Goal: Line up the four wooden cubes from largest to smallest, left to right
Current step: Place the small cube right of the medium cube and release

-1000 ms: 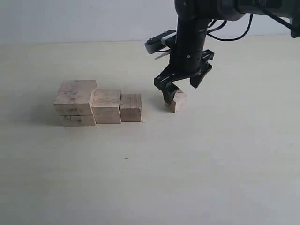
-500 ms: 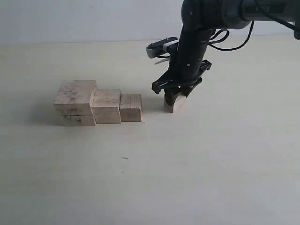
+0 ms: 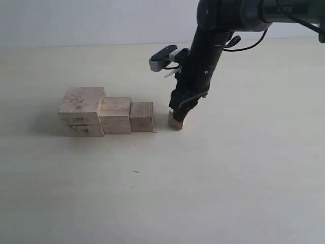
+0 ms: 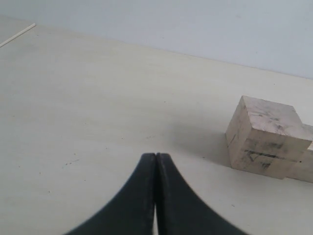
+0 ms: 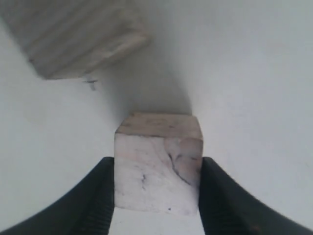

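Smallest wooden cube [image 5: 157, 166] pinched by right gripper [image 3: 178, 115], near three larger cubes [image 3: 116, 116] in a row, left gripper [image 4: 155, 159] pressed together

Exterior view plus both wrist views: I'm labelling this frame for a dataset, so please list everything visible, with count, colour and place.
Largest cube: 1, pale wood with dark marks, left end of the row.
Middle cube: 1, pale wood, touching the largest cube's right side.
Smaller cube: 1, pale wood, right end of the row.
Smallest cube: 1, pale wood, just right of the row, a gap between.
Table: 1, cream, under everything.
Wall: 1, pale grey-blue, behind the table.
Right arm: 1, black, reaching down from the upper right.
Right gripper: 1, black, fingers shut on the smallest cube.
Left gripper: 1, black, fingers shut, empty, near the largest cube.
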{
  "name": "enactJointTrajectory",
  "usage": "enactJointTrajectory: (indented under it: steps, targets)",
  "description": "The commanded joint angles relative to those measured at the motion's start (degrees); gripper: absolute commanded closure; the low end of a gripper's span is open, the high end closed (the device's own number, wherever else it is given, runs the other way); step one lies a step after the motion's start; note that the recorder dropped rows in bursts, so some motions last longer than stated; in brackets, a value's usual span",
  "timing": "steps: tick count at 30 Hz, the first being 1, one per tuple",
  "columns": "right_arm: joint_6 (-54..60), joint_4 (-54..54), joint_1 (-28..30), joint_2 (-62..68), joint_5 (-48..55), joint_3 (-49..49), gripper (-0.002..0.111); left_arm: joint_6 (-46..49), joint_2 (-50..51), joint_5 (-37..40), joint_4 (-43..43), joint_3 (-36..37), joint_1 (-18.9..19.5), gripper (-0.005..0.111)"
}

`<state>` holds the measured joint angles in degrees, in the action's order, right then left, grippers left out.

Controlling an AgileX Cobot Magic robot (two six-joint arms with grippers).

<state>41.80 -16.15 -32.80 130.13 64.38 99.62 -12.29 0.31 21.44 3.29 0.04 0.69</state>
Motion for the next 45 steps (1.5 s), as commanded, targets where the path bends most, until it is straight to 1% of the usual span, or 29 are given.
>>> enactJointTrajectory:
  steps: [1, 10, 15, 19, 27, 37, 40, 45]
  targets:
    - [20.2, -4.7, 0.2, -0.1, 3.6, -0.4, 0.108, -0.1, -0.3, -0.3, -0.1, 0.0, -0.3, 0.107]
    - [21.2, -4.4, -0.2, -0.1, -2.7, -0.4, 0.108, -0.1, -0.3, -0.3, -0.1, 0.0, -0.3, 0.107]
    - [26.6, -2.4, -2.3, -0.1, -3.6, -0.4, 0.108, -0.1, -0.3, -0.3, -0.1, 0.0, -0.3, 0.107]
    - [26.8, 1.4, -4.1, -0.1, -6.0, -0.4, 0.108, -0.1, -0.3, -0.3, -0.1, 0.0, -0.3, 0.107]
    - [26.8, 3.2, -5.1, -0.1, -6.2, -0.4, 0.108, -0.1, -0.3, -0.3, -0.1, 0.0, -0.3, 0.107]
    - [26.8, 0.0, -5.1, 0.1, -6.2, -0.4, 0.108, -0.1, -0.3, -0.3, -0.1, 0.0, -0.3, 0.107]
    - [26.8, -0.3, -5.1, 0.0, -6.1, -0.4, 0.104, -0.1, -0.3, -0.3, -0.1, 0.0, -0.3, 0.107]
    - [26.8, -0.3, -5.1, 0.0, -6.1, -0.4, 0.089, -0.1, -0.3, -0.3, -0.1, 0.0, -0.3, 0.107]
